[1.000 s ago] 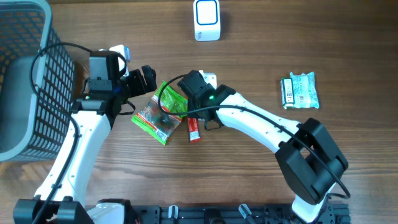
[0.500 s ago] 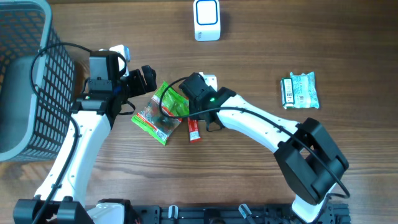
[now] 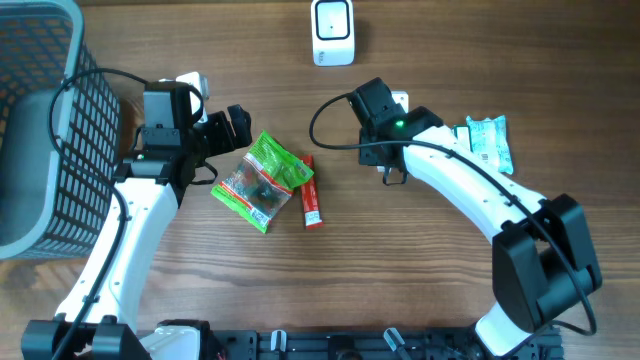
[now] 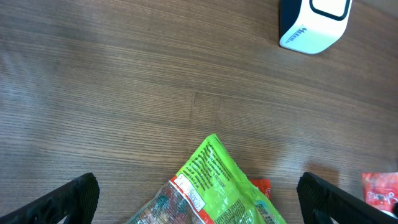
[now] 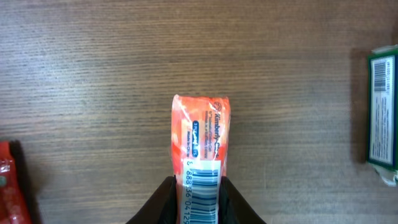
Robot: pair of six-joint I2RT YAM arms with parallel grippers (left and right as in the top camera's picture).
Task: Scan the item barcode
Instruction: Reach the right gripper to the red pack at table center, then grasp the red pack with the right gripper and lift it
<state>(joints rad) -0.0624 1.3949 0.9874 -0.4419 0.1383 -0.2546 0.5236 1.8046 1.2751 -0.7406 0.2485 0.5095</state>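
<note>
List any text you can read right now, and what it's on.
"Kimberly-C", cut off: on the orange pack.
Digits under its barcode: partly hidden and blurred, not readable for sure.
Print on the green bag: too small.
Side lettering on the scanner: blurred.
Label on the green pack: too small.

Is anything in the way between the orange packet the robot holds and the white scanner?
Nothing I can see. The right tool grips the orange packet, and only bare table lies between it and the white scanner. The green snack bag lies well away from that path.
</note>
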